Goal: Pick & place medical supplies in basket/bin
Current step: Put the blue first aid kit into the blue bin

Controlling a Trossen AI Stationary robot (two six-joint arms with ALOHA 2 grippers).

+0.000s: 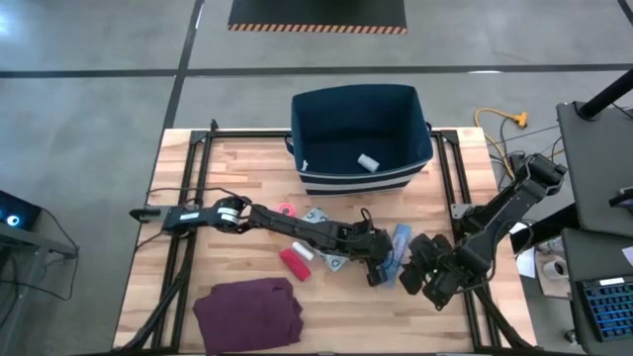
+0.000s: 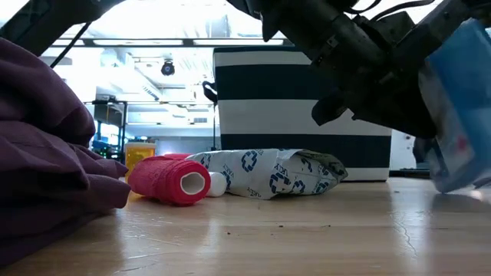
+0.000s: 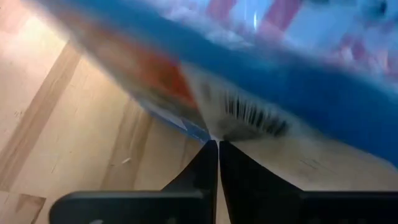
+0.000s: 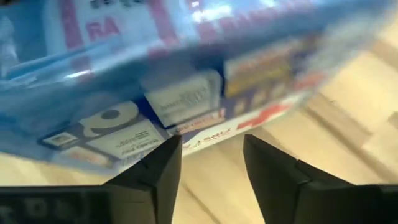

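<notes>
Between the two arms, near the right front of the surface (image 1: pixel 198 198), the left end effector (image 1: pixel 381 265) has its two fingers pressed together right by the blue first-aid pouch (image 1: pixel 400 244). The right end effector (image 1: pixel 427 265) sits just on the other side with its fingers apart. The pouch's long side runs front to back. Both arms are close to it. The navy bin (image 1: pixel 326 114) is behind them.
</notes>
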